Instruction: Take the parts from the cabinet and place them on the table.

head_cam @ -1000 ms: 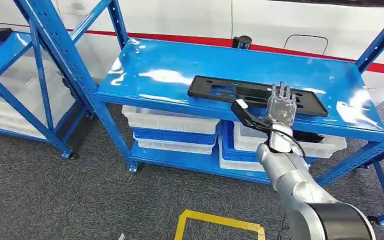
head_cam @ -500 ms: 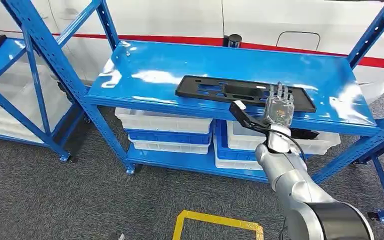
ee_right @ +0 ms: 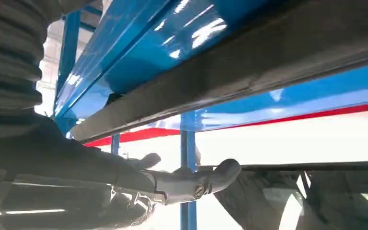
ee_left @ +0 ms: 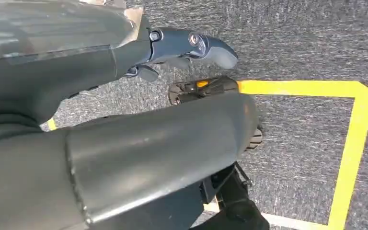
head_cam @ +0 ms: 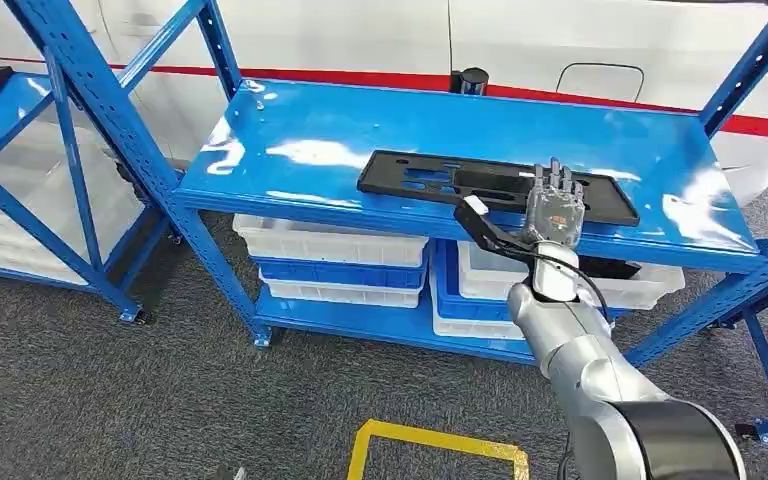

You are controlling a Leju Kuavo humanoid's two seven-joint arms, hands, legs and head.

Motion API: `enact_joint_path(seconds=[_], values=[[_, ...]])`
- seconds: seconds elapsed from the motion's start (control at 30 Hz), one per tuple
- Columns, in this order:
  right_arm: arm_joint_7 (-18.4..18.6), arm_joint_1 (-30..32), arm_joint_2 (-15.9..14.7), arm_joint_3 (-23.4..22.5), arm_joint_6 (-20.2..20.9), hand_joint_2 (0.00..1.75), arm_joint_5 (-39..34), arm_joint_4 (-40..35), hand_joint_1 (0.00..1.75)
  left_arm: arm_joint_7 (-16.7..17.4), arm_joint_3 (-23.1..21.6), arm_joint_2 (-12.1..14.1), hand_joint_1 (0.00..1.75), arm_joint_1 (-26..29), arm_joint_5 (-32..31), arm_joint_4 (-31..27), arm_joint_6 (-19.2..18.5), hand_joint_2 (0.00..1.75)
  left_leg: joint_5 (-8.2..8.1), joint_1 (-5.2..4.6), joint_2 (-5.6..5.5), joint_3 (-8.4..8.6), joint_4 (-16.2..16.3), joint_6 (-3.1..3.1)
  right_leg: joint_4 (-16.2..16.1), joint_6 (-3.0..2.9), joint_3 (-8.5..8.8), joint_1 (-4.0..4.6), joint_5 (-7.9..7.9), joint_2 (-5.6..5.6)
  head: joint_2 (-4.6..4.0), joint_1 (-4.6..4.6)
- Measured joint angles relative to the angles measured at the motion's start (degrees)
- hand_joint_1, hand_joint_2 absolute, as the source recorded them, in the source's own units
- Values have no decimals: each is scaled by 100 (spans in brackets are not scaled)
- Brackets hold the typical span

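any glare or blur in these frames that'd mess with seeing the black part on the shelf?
Head view: white glare patches on the blue shelf top left and right of the black part, whose outline stays sharp; the right hand covers its near edge. Right wrist view: bright, washed-out background, with the shelf edge close and soft. Left wrist view: floor with yellow tape, sharp enough.

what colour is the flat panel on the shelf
Black, clearest in the head view: the panel on the blue shelf.
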Motion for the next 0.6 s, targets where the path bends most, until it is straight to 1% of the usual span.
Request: enact_joint_path(seconds=[0.3, 0.6], values=[[-15, -216, 28, -46, 9, 175, 0, -258, 0, 20, -2, 0, 0, 8, -70, 15, -2, 0, -2, -14, 0, -3, 1, 4, -3, 0, 1, -4, 0, 0, 0, 0], [31, -293, 0, -74, 83, 175, 0, -334, 0, 68, -9, 0, 0, 7, -162, 22, -57, 0, -2, -14, 1, 2, 2, 4, -3, 1, -2, -3, 0, 0, 0, 0]])
